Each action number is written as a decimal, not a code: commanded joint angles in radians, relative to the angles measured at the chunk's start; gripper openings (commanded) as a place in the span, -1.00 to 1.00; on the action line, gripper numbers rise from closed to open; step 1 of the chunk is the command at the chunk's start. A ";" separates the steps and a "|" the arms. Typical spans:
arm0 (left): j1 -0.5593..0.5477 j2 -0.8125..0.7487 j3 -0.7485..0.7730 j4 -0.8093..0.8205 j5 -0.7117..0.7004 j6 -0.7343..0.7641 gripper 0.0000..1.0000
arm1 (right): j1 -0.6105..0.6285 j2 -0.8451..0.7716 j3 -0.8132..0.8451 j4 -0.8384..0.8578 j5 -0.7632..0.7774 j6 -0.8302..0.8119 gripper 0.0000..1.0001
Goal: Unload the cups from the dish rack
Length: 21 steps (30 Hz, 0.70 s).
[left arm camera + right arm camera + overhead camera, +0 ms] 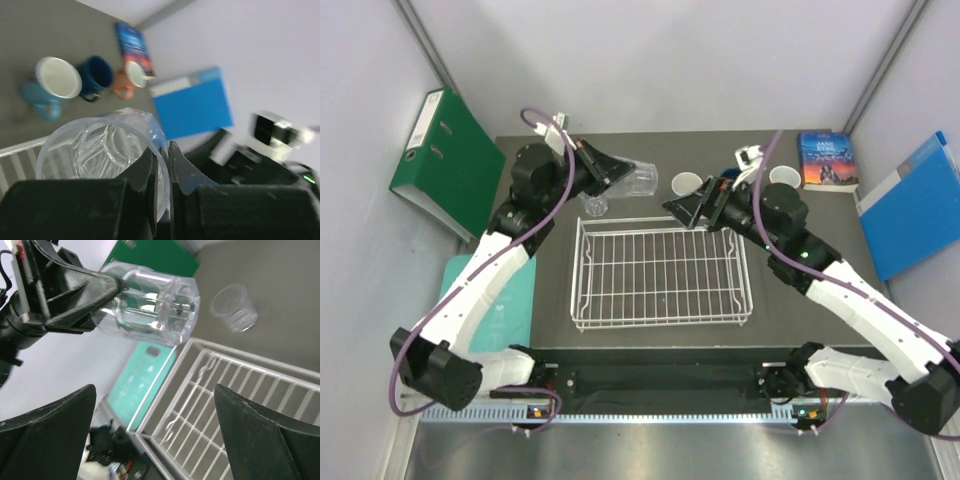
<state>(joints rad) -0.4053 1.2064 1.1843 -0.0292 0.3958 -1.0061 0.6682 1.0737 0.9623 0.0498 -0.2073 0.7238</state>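
top external view, nearest first: the rack [660, 275] sits mid-counter [800, 300] and shows no cup in it. over its far rail the right fingers [685, 208] are spread wide and hold nothing; the right wrist view has both tips far apart with only rack wire and counter between them.

just past the rack's far left corner a small glass [595, 206] stands upright on the counter. above and slightly right of it the left fingers [608, 168] have a tumbler [640, 180], clear of the rack and off the counter. the left wrist view shows the grip: they are nearly closed on the rim, one inside the mouth and one outside. the tumbler lies on its side, long axis roughly along the far rail, mouth toward the left wrist and base pointing right at the mugs.

farther back stand the light blue mug [688, 183], the dark blue mug [95, 75] and the orange mug [782, 176], all on the counter.

i'd judge the unloading almost done. what matters next is that sideways axis: the left wrist must roll the base down before lowering. bare counter between the small glass and the light blue mug looks the nearest spot, and the gap is tight.
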 commanded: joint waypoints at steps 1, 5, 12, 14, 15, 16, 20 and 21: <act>0.006 0.125 0.241 -0.376 -0.248 0.234 -1.00 | -0.013 -0.066 0.111 -0.265 0.247 -0.158 0.99; 0.008 0.400 0.510 -0.682 -0.576 0.368 -1.00 | -0.015 -0.044 0.180 -0.433 0.339 -0.225 0.99; 0.006 0.746 0.941 -0.914 -0.842 0.579 -1.00 | -0.013 -0.084 0.161 -0.541 0.408 -0.282 0.99; 0.008 0.862 1.049 -0.990 -0.892 0.622 -1.00 | -0.013 -0.090 0.161 -0.550 0.422 -0.299 0.99; 0.008 0.881 1.096 -0.988 -0.897 0.633 -1.00 | -0.016 -0.095 0.164 -0.562 0.427 -0.305 0.99; 0.010 0.887 1.092 -0.971 -0.902 0.639 -1.00 | -0.015 -0.097 0.167 -0.567 0.431 -0.311 1.00; 0.014 0.941 1.133 -0.957 -0.917 0.655 -1.00 | -0.013 -0.098 0.179 -0.582 0.450 -0.348 0.99; 0.016 0.949 1.140 -0.953 -0.919 0.656 -1.00 | -0.013 -0.097 0.184 -0.582 0.450 -0.354 0.99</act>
<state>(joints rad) -0.3973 2.1612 2.2353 -0.9653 -0.4427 -0.4103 0.6643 1.0012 1.1107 -0.5194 0.2012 0.4267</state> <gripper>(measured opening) 0.123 0.995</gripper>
